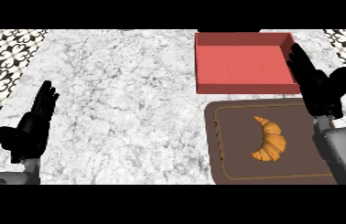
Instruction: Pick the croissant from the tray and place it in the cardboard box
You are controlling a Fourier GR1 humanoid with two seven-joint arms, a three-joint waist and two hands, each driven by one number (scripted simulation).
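Note:
A golden croissant (270, 139) lies in the middle of a dark brown tray (229, 168) at the lower right of the counter. Just beyond the tray stands a red, open-topped box (242, 63), with nothing inside that I can see. My right hand (317, 88) is raised along the right edge, fingers straight, over the tray's far right corner and the box's right wall; it holds nothing. My left hand (34, 122) rests open at the far left, fingers up.
The counter is white-grey marble (128, 95). A patterned black-and-white strip (17, 49) runs along the upper left and shows again at the upper right corner.

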